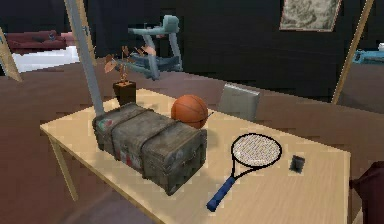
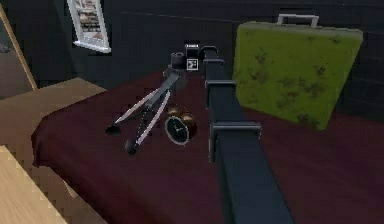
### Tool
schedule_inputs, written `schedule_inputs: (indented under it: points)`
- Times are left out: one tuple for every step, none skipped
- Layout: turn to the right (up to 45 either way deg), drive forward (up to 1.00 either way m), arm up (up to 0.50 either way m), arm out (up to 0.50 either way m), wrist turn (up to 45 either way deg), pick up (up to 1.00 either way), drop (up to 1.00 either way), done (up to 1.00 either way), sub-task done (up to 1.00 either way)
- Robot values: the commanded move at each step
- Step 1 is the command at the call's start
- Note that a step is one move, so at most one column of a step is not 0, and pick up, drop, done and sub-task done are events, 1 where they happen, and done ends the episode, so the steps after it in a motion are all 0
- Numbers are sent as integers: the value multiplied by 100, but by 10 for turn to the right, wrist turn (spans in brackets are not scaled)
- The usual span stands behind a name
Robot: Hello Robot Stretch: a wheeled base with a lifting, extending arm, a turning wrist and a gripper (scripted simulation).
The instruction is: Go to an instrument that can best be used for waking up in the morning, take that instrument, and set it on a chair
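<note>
The robot stands beside a dark red surface (image 2: pixel 90 165) on which the alarm clock (image 2: pixel 181 127), a small round dark dial with a brassy rim, lies near the arm (image 2: pixel 240 160). The approach part of the task therefore looks done. The end effector (image 2: pixel 123 137) reaches out past the clock, its thin fingers (image 2: pixel 140 110) slanting down just beside it. With the clock on the surface right there, I can see that it holds nothing. The clock does not look lifted, so I judge the grasp is yet to be finished. Carrying it to a chair and setting it down remain. A green suitcase (image 2: pixel 295 70) stands further back. Ahead, a table (image 1: pixel 320 190) carries a trunk (image 1: pixel 150 145), basketball (image 1: pixel 189 109) and tennis racket (image 1: pixel 248 158).
</note>
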Motion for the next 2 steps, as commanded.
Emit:
schedule_inputs:
  points:
    - [0,0,0,0,450,0,0,0,0]
    - [0,0,0,0,450,0,0,0,0]
